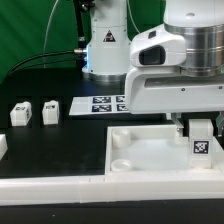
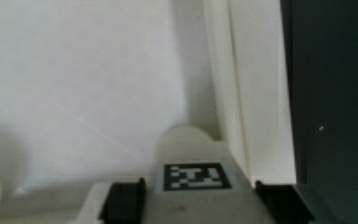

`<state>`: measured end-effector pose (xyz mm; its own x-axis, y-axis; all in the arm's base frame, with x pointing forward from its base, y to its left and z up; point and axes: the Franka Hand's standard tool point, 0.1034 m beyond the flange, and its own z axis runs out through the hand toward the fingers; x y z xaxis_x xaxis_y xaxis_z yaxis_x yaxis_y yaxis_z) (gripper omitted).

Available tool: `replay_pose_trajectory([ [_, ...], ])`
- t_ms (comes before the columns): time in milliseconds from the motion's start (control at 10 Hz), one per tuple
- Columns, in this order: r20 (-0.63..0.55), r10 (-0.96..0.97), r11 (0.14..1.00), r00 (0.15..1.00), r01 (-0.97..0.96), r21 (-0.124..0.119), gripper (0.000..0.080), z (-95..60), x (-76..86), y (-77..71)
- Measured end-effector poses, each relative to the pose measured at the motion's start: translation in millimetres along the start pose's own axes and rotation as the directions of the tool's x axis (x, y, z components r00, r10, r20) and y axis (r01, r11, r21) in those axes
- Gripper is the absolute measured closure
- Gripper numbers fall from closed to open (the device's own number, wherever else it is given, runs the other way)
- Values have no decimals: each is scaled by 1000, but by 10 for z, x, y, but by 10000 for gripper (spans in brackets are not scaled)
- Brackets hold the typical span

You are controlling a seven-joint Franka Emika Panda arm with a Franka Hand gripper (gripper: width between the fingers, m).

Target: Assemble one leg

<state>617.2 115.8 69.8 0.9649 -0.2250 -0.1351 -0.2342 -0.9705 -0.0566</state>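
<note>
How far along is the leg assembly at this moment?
Done: the tool has picked up a small white plastic post with a marker tag. In hand: it holds it over the large white square tray. Left: seating it; whether it has reached a corner socket is unclear.

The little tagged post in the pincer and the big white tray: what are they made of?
The leg, held in the pincer, looks like matte white plastic: uniform colour, crisp moulded edges, a black-and-white tag on its face. The tray seems the same plastic, with smooth raised rims and rounded sockets. Painted wood cannot be excluded.

White tagged leg (image 1: 201, 139) upright over tray (image 1: 150, 150)
</note>
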Motion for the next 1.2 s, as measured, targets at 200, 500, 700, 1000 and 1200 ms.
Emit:
replay_pose_trajectory([
  [200,-4,252,968,968,-252,-6,508,-5,3,58],
  [500,-28,490,871,872,-490,-38,495,-27,22,192],
  [700,-49,580,812,813,-582,-51,495,-38,42,279],
  [1000,-44,564,823,825,-565,-50,307,-19,38,271],
  [1200,-44,564,823,825,-565,-50,185,-12,37,272],
])
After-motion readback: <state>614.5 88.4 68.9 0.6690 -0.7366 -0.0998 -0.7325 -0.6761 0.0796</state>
